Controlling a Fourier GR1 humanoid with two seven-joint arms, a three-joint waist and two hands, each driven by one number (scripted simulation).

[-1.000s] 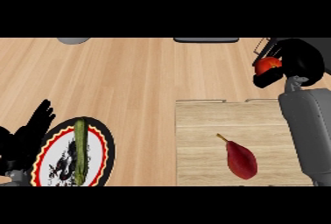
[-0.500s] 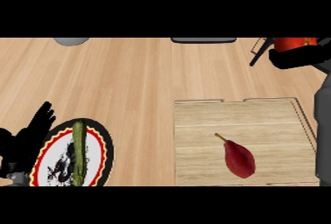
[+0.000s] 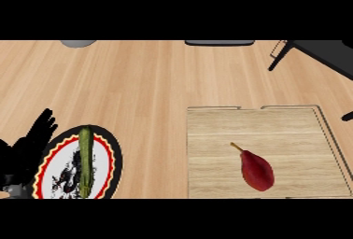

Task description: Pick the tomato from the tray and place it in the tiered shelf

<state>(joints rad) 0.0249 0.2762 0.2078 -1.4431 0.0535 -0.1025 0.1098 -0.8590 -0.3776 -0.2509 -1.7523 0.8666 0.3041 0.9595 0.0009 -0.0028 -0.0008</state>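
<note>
The wooden counter [image 3: 138, 79] fills the head view. A wooden tray [image 3: 276, 128] lies near the counter's right edge, toward the front. On the tray, in its front half, lies a dark red fruit [image 3: 257, 169] with a thin stem that points to the tray's back left. It looks long and pear-shaped, not round like a tomato. No tomato shows anywhere on the tray or the counter.

At the counter's back right corner stands a black frame with thin legs [image 3: 310, 49], likely the tiered shelf, though only a part of it shows. What sits on it cannot be seen.

Near the counter's front left corner lies a plate [image 3: 62, 175] with a red and yellow rim and a black drawing. A long green vegetable [image 3: 85, 161] lies across the plate from back to front.

The left hand [image 3: 31, 144] rests just left of the plate, with its fingers straight and spread, pointing up. The right hand does not show.
</note>
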